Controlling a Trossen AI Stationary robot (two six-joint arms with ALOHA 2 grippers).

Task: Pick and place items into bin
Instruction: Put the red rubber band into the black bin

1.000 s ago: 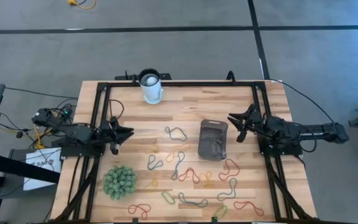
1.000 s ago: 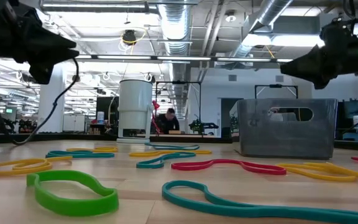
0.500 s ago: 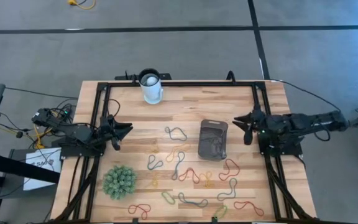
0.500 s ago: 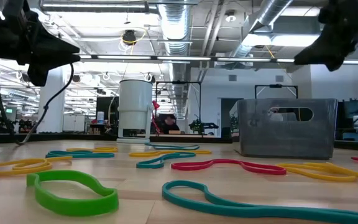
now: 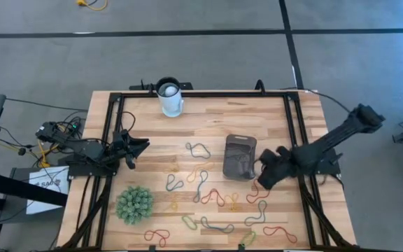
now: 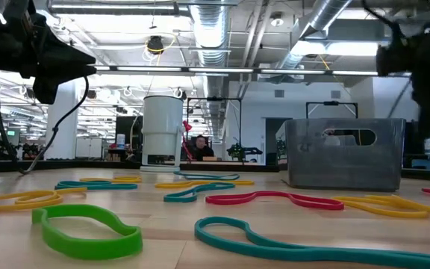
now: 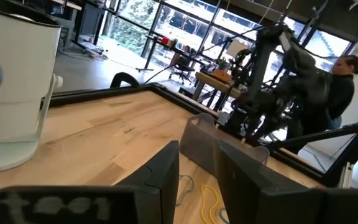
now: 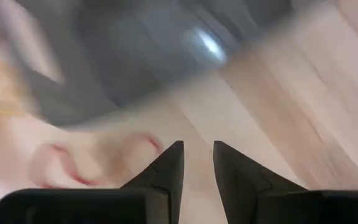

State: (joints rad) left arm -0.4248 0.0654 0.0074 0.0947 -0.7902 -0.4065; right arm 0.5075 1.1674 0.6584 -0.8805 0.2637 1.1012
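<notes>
1. We count one bin (image 5: 240,157), right of the frame's centre in the high view.
2. We count roughly fifteen loops (image 5: 198,149) across the lower middle of the table; some overlap, so we cannot fix the exact figure.
3. One white cup (image 5: 170,97), top centre.
4. One green spiky ball (image 5: 134,204), lower left.
5. Two arms: the left arm (image 5: 89,152) at the left edge, the right arm (image 5: 327,148) at the right.
6. One person (image 6: 194,144) mid-frame in the low view, and one person (image 7: 344,81) upper right in the left wrist view; we cannot tell whether they are the same.
</notes>
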